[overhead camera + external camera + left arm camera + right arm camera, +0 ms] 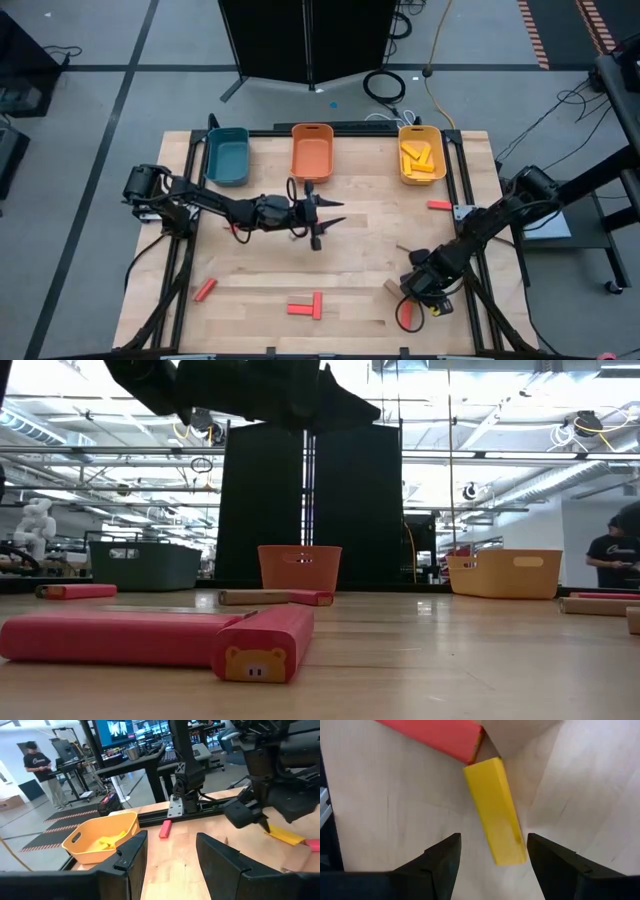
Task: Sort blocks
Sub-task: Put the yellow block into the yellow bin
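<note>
My right gripper (492, 857) hangs open near the table's front right (425, 285), its fingers on either side of a yellow block (495, 810) lying flat on the wood. A red block (435, 735) touches that yellow block's far end. My left gripper (322, 218) hovers open and empty over the middle of the table, just in front of the orange bin (312, 150). Its wrist view shows bare table between the fingers. More red blocks lie at the front left (204, 291), front centre (305, 306) and right side (438, 205). Several yellow blocks lie in the yellow bin (421, 152).
A teal bin (228, 155) stands at the back left beside the orange and yellow bins. In the low view two red blocks (130, 635) lie close to the camera, with a tan block (255, 597) behind. A person (42, 770) stands in the room beyond the table.
</note>
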